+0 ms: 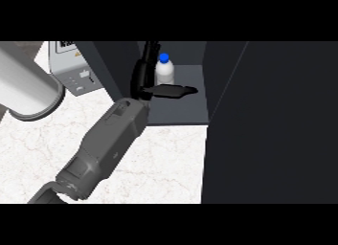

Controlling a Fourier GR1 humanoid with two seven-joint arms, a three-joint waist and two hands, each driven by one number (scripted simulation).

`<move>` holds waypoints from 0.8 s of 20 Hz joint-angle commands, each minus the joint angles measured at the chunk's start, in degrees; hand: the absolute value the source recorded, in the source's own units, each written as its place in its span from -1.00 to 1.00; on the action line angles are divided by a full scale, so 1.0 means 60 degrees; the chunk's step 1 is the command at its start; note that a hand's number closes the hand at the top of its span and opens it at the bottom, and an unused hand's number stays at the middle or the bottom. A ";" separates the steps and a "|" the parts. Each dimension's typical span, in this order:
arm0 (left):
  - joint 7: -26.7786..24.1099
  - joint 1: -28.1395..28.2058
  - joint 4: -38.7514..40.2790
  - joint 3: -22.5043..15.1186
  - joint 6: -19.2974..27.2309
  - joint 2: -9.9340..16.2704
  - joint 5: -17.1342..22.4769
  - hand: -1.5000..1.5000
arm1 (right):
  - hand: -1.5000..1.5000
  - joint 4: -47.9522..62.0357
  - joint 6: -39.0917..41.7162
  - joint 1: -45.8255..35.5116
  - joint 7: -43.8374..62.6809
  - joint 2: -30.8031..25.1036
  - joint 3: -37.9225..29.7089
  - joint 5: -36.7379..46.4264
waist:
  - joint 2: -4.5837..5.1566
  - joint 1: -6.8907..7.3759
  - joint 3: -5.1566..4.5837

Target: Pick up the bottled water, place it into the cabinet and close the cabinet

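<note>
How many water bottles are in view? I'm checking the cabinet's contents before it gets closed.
1. The bottled water stands upright at the back of the open cabinet, just behind the hand. The dark cabinet door at the right could hide others.

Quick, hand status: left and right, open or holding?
Left hand: open, fingers straight beside the bottled water in the cabinet.
Right hand: not in view.
</note>
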 commanded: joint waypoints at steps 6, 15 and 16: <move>0.0443 0.2489 -0.3425 -0.1770 -0.0898 -0.0011 0.0758 -1.00 | -1.00 -0.1155 -0.0343 0.0147 0.0737 0.0026 0.0260 -0.0228 | -0.0029 0.0195 0.0001; 0.1133 0.4917 -0.7116 -0.2487 -0.0841 0.0455 0.0150 -1.00 | -1.00 -0.1632 -0.0329 0.0381 0.0706 -0.0129 0.0909 0.0829 | -0.0027 0.0288 -0.0002; 0.1276 0.5099 -0.7637 -0.2575 -0.0556 0.0508 0.0074 -1.00 | -1.00 -0.1719 -0.0068 0.0827 0.0462 -0.0416 0.0613 0.0746 | -0.0057 0.0238 0.0001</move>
